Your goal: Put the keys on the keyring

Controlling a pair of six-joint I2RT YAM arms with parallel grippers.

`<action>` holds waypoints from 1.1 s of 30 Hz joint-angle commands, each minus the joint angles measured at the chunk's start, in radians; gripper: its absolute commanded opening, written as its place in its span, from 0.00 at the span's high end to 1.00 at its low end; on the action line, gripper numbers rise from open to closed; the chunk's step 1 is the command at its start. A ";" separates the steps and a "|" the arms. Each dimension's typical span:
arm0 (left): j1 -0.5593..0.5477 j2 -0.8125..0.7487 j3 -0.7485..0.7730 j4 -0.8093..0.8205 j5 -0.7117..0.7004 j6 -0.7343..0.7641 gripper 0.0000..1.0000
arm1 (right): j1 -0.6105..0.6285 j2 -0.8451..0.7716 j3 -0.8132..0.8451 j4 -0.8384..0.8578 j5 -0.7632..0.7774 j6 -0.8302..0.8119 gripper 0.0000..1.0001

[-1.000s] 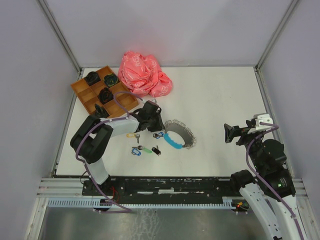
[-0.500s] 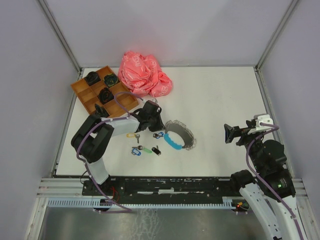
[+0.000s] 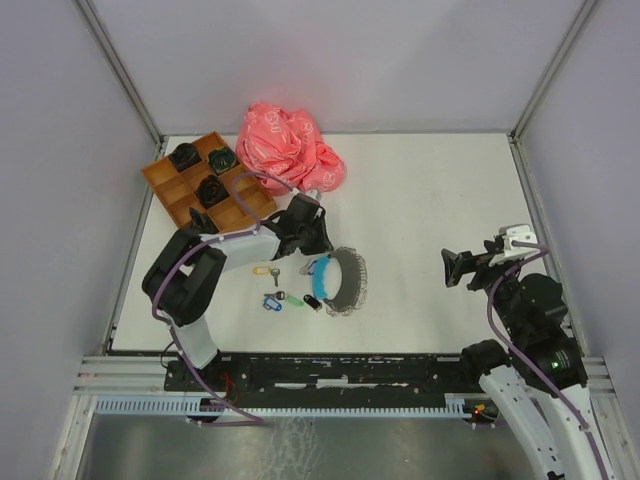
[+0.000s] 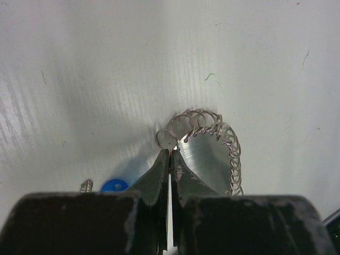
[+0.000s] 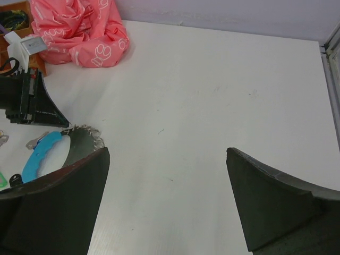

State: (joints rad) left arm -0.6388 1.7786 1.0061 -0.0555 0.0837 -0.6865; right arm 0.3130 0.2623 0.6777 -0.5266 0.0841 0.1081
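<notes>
My left gripper (image 3: pixel 317 246) (image 4: pixel 170 151) is shut on the back rim of the keyring (image 3: pixel 343 282) (image 4: pixel 213 139), a silvery loop edged with small wire rings. The loop lies nearly flat, its light blue segment (image 3: pixel 318 281) (image 5: pixel 41 154) to the left. Several keys lie left of it: a yellow tag (image 3: pixel 262 270), a blue tag (image 3: pixel 270 303) (image 4: pixel 114 185), a green tag (image 3: pixel 292 298) and a black tag (image 3: pixel 313 302). My right gripper (image 3: pixel 455 268) (image 5: pixel 166 151) hangs open and empty far to the right.
A crumpled pink bag (image 3: pixel 288 148) (image 5: pixel 79 29) lies at the back. To its left, a brown compartment tray (image 3: pixel 182 192) holds dark items. Metal frame rails (image 3: pixel 524 190) border the white table.
The left gripper has shut on the keyring and turned it a little. The right arm has edged slightly left, still open.
</notes>
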 commanded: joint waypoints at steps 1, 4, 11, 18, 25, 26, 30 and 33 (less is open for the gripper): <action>0.000 -0.075 0.041 0.065 0.029 0.155 0.97 | -0.001 0.060 0.034 0.037 -0.045 0.029 0.00; 0.001 -0.120 0.018 0.126 0.043 0.208 0.97 | -0.001 0.099 0.056 0.021 -0.063 0.057 0.00; -0.002 -0.247 -0.076 0.372 0.132 0.326 0.97 | -0.002 0.171 0.071 0.060 -0.171 0.087 0.00; -0.016 -0.319 -0.081 0.580 0.265 0.487 0.97 | -0.002 0.243 0.133 0.056 -0.303 0.042 0.00; -0.019 -0.326 -0.169 0.867 0.443 0.559 0.97 | -0.002 0.244 0.110 0.131 -0.419 0.020 0.00; -0.019 -0.322 -0.202 0.907 0.455 0.557 0.97 | -0.002 0.243 0.099 0.149 -0.438 0.017 0.00; -0.019 -0.281 -0.332 1.200 0.500 0.553 0.97 | -0.002 0.257 0.062 0.221 -0.485 0.015 0.01; -0.019 -0.245 -0.398 1.362 0.524 0.537 0.97 | -0.002 0.283 0.041 0.266 -0.525 0.007 0.02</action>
State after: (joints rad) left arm -0.6533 1.5040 0.6674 0.9237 0.5304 -0.1932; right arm 0.3130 0.5148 0.7464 -0.3862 -0.3592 0.1326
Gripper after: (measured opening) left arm 0.043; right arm 0.989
